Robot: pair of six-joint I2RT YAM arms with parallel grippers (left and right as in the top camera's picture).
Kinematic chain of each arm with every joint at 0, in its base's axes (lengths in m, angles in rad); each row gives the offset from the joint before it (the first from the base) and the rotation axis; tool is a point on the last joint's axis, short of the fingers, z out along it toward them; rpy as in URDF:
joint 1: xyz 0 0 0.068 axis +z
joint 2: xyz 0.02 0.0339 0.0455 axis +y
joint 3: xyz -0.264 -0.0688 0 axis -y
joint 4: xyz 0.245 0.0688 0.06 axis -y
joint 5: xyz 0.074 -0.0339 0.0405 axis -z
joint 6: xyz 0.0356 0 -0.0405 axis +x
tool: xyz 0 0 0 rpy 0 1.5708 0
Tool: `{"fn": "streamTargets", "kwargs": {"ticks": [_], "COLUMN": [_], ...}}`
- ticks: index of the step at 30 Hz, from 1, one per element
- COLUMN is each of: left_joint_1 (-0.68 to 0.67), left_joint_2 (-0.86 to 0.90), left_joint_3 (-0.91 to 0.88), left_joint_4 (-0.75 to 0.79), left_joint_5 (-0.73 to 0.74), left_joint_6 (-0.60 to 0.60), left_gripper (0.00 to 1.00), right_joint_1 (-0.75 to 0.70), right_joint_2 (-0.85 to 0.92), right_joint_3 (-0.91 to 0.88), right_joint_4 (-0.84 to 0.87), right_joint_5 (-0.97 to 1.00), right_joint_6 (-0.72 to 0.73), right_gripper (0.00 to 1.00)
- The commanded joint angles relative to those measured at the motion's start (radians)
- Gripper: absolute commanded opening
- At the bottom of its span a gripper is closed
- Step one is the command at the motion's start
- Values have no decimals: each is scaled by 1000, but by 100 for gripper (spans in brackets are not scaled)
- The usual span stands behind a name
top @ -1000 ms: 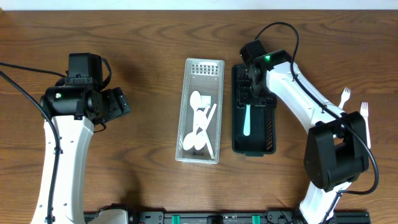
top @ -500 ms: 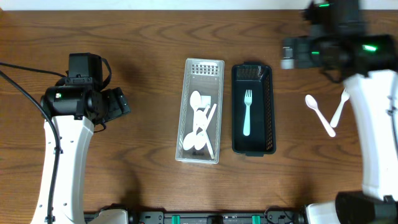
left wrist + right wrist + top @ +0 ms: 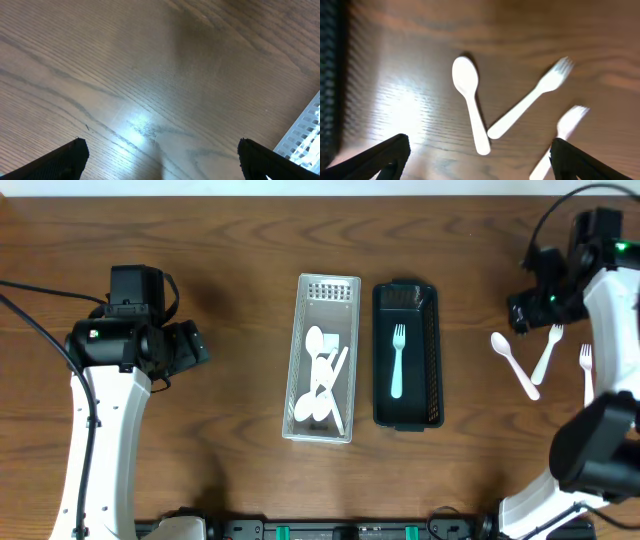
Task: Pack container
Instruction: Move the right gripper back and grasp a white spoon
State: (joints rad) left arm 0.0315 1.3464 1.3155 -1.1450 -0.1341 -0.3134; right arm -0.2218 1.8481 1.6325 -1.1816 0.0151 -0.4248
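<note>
Landmark: the black basket point(image 3: 405, 355), standing lengthwise near mid-table point(image 3: 240, 240). Contents of the basket: one green fork point(image 3: 397, 360), lying flat along its length, tines toward the far end. Just beside the basket, on its left and parallel to it, stands the tray point(image 3: 323, 358); the two do not appear to touch. The tray holds several white spoons point(image 3: 320, 375), overlapping, count not determinable. Well to the right of the basket, three white pieces lie loose on the table: the loose spoon point(image 3: 514, 364) nearest the basket, bowl toward the far side; the near fork point(image 3: 547, 352) next out, slanted, its handle end meeting the spoon's handle end in a V, contact or not I cannot tell; and the far fork point(image 3: 585, 365) farthest from the basket, apart from the other two. The right gripper point(image 3: 479, 159) hangs over these pieces, right of the basket; in the right wrist view its two fingertips sit at the bottom corners of the frame, spread wide, with nothing between them, and the basket's wall shows as a dark band at the frame's left edge. The left gripper point(image 3: 162, 157) is well to the left of the basket, beyond the tray; its fingertips are likewise spread wide and empty over bare wood, with only a corner of the tray showing at the right edge of the left wrist view.
</note>
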Motion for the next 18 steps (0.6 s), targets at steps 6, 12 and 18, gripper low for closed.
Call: {"fn": "streamTargets", "kwargs": {"ticks": [6,12,18], "left_joint_1": [-1,-1,-1], "left_joint_2": [4,4,4], "left_joint_3": [-7,-7,-7], "left_joint_4": [5,5,5], "left_joint_5": [-8,-8,-8], "left_joint_6": [13,14,14], "left_gripper": [98,98,98], "right_joint_1": [-4,-4,-4], "right_joint_2": [108,191,236], "right_joint_3": [-113,-153,-154], "right_joint_4": [88,116,125], "right_joint_5": [-4,-4,-4], "right_joint_6": [-44,-44,-40], "right_gripper": [91,87,86]}}
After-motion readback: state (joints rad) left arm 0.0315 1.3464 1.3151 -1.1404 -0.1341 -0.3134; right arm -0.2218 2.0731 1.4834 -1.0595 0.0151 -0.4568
